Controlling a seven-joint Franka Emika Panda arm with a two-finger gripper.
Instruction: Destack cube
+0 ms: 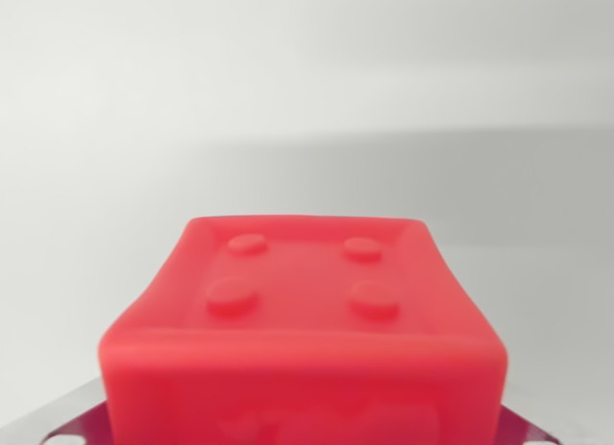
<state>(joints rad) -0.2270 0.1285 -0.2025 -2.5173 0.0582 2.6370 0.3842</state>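
Filling the lower middle of the wrist view, a red cube (302, 339) is sitting very close to the camera.

Its top face is showing four round studs (305, 272) set in a square, ringed by a raised rim, and its near face is running out of the frame at the bottom. At the bottom corners, thin shiny metal edges (67, 421) are peeking out on the wrist view's left and right, touching or lying just beside the cube's lower sides; whether they are fingers is not clear. The fingertips themselves are not showing, so I cannot tell whether they are released or clenched. A pale grey, blurred background (307, 100) is stretching behind the cube.
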